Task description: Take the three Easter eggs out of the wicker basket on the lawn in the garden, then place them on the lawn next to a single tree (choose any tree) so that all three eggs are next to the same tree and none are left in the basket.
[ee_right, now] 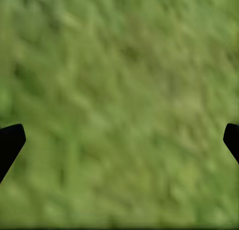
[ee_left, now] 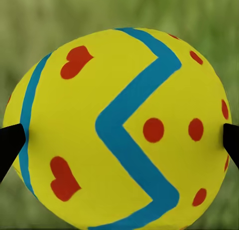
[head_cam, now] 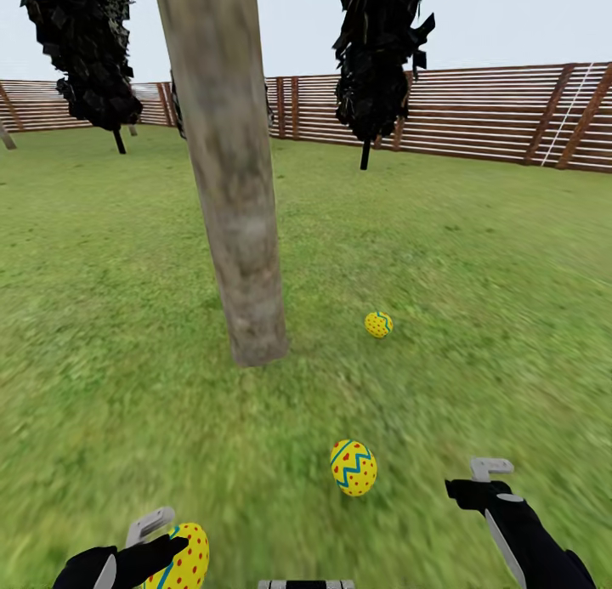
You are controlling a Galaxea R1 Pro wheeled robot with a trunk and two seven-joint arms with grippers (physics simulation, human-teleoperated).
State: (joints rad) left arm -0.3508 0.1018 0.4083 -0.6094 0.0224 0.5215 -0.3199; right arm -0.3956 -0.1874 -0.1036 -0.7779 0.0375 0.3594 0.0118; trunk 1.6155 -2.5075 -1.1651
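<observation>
One yellow Easter egg point(ee_left: 124, 125) with a blue zigzag and red dots and hearts sits between my left gripper's fingers, which are open around it. In the head view that egg point(head_cam: 185, 562) and my left gripper point(head_cam: 166, 546) are low at the left, above the lawn point(head_cam: 476, 317). A second egg point(head_cam: 353, 467) lies on the grass in front of me. A third egg point(head_cam: 378, 324) lies to the right of the thick grey-brown tree trunk point(head_cam: 242, 232). My right gripper point(head_cam: 476, 480) is open over bare grass point(ee_right: 119, 90). The wicker basket is out of view.
Two slim-trunked dark trees point(head_cam: 85, 53) point(head_cam: 374, 53) stand farther back. A brown horizontal-slat fence point(head_cam: 476, 113) closes the yard behind them. Open grass spreads to the left and right of the trunk.
</observation>
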